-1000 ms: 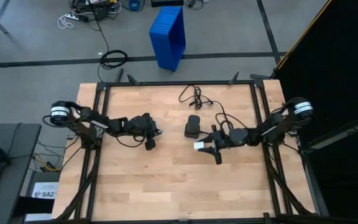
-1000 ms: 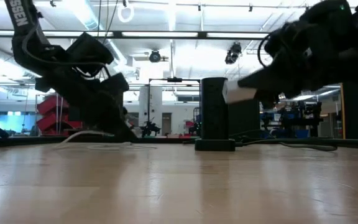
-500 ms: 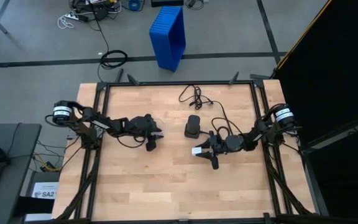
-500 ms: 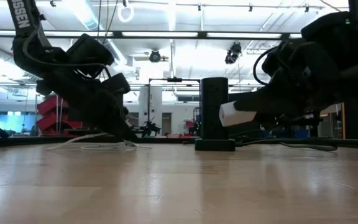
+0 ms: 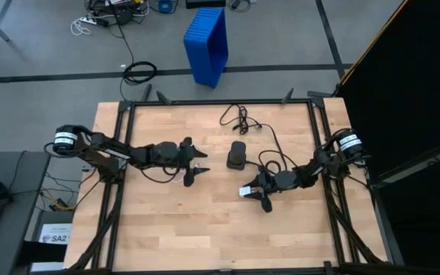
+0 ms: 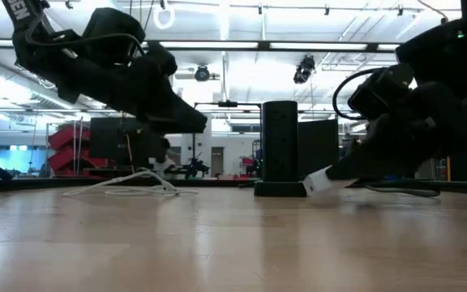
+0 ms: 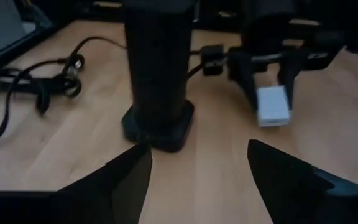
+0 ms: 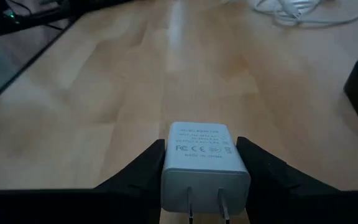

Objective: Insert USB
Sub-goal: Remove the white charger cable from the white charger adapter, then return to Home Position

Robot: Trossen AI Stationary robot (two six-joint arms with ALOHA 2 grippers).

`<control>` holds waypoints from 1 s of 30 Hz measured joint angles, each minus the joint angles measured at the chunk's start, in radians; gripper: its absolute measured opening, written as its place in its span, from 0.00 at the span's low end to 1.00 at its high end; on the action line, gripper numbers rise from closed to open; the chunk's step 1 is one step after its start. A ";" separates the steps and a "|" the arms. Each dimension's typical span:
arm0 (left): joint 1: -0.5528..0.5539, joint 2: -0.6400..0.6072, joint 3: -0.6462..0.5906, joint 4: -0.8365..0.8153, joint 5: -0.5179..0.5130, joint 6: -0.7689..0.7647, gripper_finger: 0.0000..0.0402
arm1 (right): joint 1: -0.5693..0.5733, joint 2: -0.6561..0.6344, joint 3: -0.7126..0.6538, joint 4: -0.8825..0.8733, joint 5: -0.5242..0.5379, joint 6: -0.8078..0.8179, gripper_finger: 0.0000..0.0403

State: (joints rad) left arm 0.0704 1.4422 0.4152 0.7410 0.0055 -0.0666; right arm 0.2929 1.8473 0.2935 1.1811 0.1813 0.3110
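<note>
The USB, a thin white cable in loose loops (image 6: 128, 185) (image 8: 291, 9), lies on the wooden table left of the black box (image 5: 237, 155) (image 7: 157, 62). No gripper touches it. My left gripper (image 5: 195, 160) (image 6: 186, 120) (image 7: 197, 180) hangs open above the cable and points at the box. My right gripper (image 5: 252, 192) (image 8: 199, 146) is shut on a white charger block (image 5: 245, 191) (image 6: 319, 180) (image 7: 272, 106), low over the table in front of the box. My right gripper pinches the charger block's two side faces (image 8: 166, 163) between its two fingers (image 8: 135, 177). The printed face is up and the two prongs point back toward the wrist. The fingers slant down from the table's right. The block tilts down; whether its lower corner (image 6: 310, 188) touches the table, I cannot tell.
The box's thicker black cord (image 5: 239, 118) (image 7: 36, 87) lies bunched at the table's far edge behind the box. A black frame (image 5: 220, 101) rims the table. Bare wood (image 5: 205, 229) stretches along the near half.
My left gripper has opened and risen off the white cable, which stays on the table. My right gripper has tipped downward and sunk toward the table's near edge, bringing the charger block from level with the box's top down to near the tabletop.
</note>
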 joint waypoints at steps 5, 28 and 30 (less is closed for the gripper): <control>-0.007 0.000 0.000 -0.005 0.000 0.010 0.63 | -0.001 -0.001 0.000 -0.025 0.002 0.029 0.38; -0.007 -0.013 0.009 -0.031 -0.023 -0.072 0.63 | -0.001 -0.124 -0.001 0.071 0.001 -0.024 0.70; -0.004 -0.035 0.034 -0.047 -0.030 -0.073 0.63 | -0.002 -0.198 -0.001 0.071 0.001 -0.094 0.73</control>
State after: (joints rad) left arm 0.0666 1.4075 0.4488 0.6941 -0.0246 -0.1394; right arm 0.2913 1.6489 0.2928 1.2522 0.1822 0.2169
